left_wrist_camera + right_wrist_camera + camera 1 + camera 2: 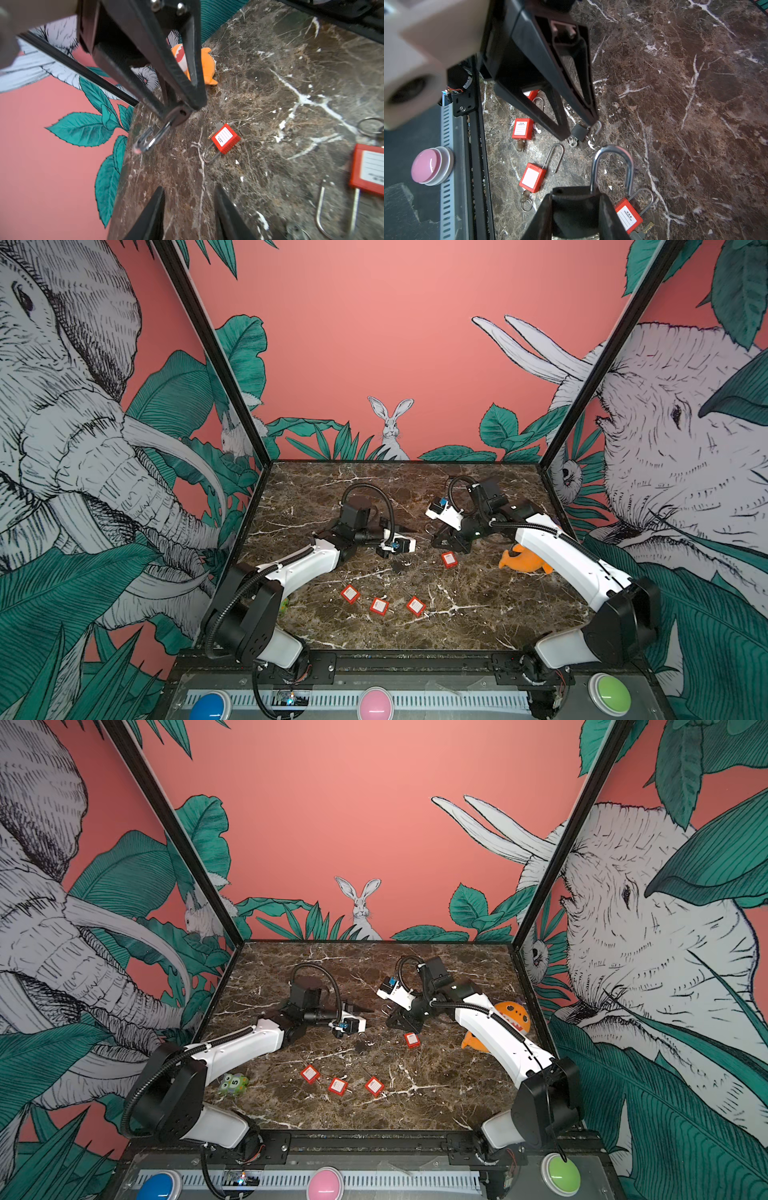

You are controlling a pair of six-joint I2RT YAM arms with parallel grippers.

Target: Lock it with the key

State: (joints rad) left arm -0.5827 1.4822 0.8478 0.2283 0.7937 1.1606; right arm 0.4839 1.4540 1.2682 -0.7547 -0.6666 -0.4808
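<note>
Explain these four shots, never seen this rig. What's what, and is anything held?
A left arm and a right arm, both robotic, work at a marble table. Two pictures look down from overhead, nearly identical; the other two come from a camera on each wrist. Four red padlocks lie on the marble, plus a small black lock with a key ring, an orange plush toy and a green toy. The right end effector grips a black padlock, shackle sticking out. The left end effector is open and empty.
</note>
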